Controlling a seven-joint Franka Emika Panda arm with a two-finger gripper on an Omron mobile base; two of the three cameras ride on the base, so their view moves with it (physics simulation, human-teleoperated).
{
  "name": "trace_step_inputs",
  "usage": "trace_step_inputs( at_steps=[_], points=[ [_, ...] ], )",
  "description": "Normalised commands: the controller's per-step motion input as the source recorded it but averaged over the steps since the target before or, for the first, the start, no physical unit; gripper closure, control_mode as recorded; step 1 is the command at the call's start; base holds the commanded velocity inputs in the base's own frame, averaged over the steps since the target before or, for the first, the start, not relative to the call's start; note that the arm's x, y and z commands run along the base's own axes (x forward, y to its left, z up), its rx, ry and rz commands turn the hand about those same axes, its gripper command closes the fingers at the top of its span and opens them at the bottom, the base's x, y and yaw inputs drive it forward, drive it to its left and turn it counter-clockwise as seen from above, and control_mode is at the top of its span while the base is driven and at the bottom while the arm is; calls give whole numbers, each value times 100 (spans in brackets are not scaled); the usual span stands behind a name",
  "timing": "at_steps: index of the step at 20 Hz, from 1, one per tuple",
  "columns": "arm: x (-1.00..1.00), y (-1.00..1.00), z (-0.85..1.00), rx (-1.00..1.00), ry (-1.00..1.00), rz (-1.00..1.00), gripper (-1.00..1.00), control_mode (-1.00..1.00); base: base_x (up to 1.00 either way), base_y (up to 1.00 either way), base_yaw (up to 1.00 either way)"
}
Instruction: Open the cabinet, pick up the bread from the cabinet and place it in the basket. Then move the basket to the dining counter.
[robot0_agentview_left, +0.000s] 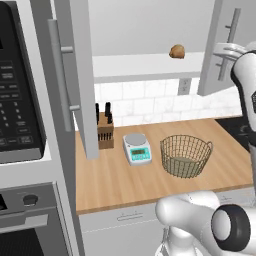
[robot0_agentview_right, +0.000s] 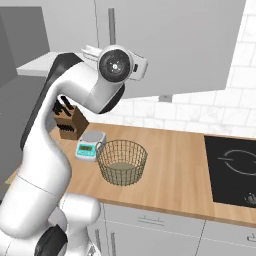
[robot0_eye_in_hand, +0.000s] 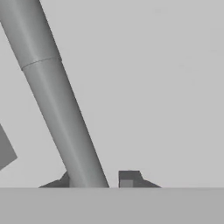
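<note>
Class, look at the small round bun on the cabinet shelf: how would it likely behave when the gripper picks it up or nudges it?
The bread looks small and rounded, so a nudge would probably roll it along the white shelf. Being a bun, it is likely light and soft, and may squash under a firm grip.

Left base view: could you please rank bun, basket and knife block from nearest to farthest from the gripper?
1. Small golden-brown bun, on the cabinet shelf, beside the gripper at the silver bar handle.
2. Tan wire-mesh basket, on the worktop below.
3. Wooden knife block, far left.
</note>
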Motion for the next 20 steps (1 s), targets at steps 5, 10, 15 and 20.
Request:
trace_step_inputs(
  at_steps=[5, 10, 15, 20],
  points=[
    [-100, -100, 19, 0, 6, 6, 100, -100, 0, 0, 0],
    [-100, -100, 16, 0, 6, 4, 100, -100, 0, 0, 0],
    [-81, 1, -45, 0, 2, 1, -100, -100, 0, 0, 0],
    [-63, 38, -61, 1, -8, 0, -100, -100, 0, 0, 0]
  ],
)
